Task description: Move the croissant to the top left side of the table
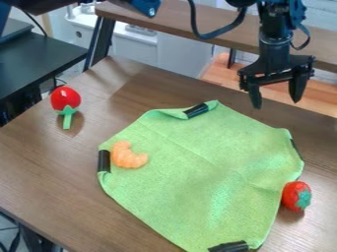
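Though on cloth (204, 172), croissant (125, 157) beside black strip (104, 161).

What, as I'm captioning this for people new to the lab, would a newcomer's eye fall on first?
Probably the bright green cloth spread over the middle of the table, with the orange croissant near its left edge. Next, perhaps, the red toy with a green stem at upper left and the black gripper, open, at upper right.
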Controlling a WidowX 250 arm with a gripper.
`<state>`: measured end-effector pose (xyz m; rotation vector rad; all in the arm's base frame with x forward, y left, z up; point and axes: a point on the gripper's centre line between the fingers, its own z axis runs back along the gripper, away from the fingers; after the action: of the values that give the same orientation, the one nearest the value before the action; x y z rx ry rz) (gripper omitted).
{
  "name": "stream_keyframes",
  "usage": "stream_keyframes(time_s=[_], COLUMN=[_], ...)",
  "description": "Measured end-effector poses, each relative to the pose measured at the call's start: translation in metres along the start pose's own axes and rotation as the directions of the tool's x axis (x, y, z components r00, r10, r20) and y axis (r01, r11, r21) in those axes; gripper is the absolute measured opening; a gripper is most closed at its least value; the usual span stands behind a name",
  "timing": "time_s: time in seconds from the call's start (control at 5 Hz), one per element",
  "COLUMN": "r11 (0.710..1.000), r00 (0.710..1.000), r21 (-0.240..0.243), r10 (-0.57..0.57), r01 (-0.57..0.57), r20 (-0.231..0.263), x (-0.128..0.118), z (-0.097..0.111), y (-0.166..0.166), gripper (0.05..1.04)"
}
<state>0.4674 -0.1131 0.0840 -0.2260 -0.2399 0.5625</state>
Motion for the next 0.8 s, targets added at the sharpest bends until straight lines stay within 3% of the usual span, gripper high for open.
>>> stream_keyframes(time_s=[0.2,0.4,0.6,0.8], r11=[0.999,0.999,0.996,0.993], r00=[0.999,0.998,0.995,0.991], r21=[0.034,0.037,-0.011,-0.026], r10=[0.005,0.018,0.083,0.111], r01=[-0.004,-0.015,-0.084,-0.113], r20=[-0.037,-0.063,-0.056,-0.07], x=[-0.007,-0.017,-0.01,-0.02], z=[-0.02,-0.036,-0.02,-0.017], y=[0.009,0.029,0.054,0.081], gripper=[1.001,1.001,1.001,1.001])
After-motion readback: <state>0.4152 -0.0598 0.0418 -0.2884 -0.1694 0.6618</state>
